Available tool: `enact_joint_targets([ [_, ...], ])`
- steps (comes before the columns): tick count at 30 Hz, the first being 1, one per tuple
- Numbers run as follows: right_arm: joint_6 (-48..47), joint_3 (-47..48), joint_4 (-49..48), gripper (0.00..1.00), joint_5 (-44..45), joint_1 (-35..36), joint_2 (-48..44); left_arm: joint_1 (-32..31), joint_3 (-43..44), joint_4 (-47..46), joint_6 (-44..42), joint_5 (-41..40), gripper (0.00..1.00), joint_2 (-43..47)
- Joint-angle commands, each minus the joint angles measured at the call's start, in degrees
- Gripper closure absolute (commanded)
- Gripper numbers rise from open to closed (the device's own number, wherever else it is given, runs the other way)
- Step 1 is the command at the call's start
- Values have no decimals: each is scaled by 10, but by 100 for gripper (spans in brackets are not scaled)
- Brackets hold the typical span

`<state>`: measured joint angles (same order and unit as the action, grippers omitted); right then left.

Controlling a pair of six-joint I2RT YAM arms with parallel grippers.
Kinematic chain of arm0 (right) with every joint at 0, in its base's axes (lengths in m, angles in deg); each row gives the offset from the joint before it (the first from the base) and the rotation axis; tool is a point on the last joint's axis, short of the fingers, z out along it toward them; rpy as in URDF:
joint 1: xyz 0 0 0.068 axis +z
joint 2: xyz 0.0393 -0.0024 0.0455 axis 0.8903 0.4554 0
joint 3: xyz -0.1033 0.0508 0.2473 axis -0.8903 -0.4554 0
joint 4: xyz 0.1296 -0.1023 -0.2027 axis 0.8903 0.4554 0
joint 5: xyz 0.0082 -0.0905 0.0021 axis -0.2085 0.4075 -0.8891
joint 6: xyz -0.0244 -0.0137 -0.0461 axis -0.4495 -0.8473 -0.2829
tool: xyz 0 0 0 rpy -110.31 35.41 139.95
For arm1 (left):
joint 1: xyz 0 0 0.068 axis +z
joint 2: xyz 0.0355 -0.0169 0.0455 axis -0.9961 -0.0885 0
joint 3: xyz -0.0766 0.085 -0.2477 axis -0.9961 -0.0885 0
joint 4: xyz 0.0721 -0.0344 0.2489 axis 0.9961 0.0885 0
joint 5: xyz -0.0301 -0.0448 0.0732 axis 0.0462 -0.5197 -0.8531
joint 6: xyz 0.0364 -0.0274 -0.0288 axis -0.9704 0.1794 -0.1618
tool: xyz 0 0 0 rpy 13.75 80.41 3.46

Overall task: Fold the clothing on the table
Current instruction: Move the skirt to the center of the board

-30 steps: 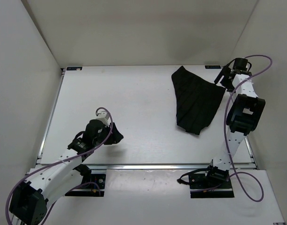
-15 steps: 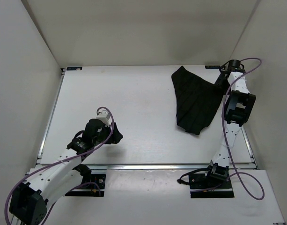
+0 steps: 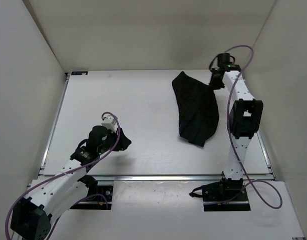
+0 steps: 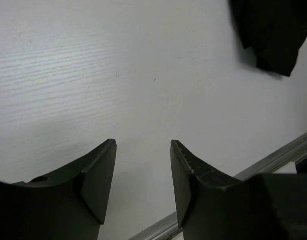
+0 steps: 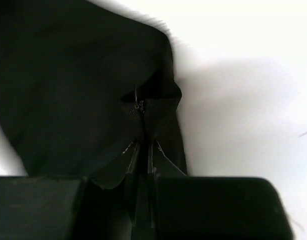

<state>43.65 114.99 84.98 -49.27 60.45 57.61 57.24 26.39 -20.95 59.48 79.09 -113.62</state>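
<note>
A: Where is the clothing?

B: On the far right part of the table, a wrinkled black strip running from the far edge toward the middle, its narrow end pointing to the far edge.

A: And the right claw?

B: Pinched tight on the far right corner of the cloth. In the wrist view the fabric bunches between the two closed fingers, with white table showing to the right of it.

A: The left claw?

B: About half open with nothing in it, low over bare table at the near left, well apart from the cloth. Only the tip of the clothing shows in the top right of its wrist view.

A: So which step is this?

B: I'd say a first fold is starting: one corner is gripped and the cloth is not yet doubled over neatly.

A: What does the next move need?

B: Probably lifting that corner just enough to carry it across, without dragging the whole piece. The left claw may have to reach over to pin or take a second corner.

A: Any brand, label or writing?

B: None I can read.
</note>
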Motion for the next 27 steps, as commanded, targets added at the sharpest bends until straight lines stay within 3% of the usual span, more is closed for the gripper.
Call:
enact_joint_targets([
  [1,1,-89,-16,100,12,110,-170,0,48,-14,-13,3,41,10],
  [5,53,-269,-53,100,-61,155,-298,-4,106,4,-55,-12,38,5],
  [10,102,-433,-26,100,-63,178,-488,-11,196,5,-83,36,46,-47],
  [14,133,-554,11,100,-66,132,-627,-3,227,-12,-79,55,43,-84],
  [20,84,-660,28,100,-134,33,-698,-12,216,-105,-75,80,34,-162],
  [27,90,-697,-9,100,-145,62,-707,-19,356,-67,7,118,43,-420],
])
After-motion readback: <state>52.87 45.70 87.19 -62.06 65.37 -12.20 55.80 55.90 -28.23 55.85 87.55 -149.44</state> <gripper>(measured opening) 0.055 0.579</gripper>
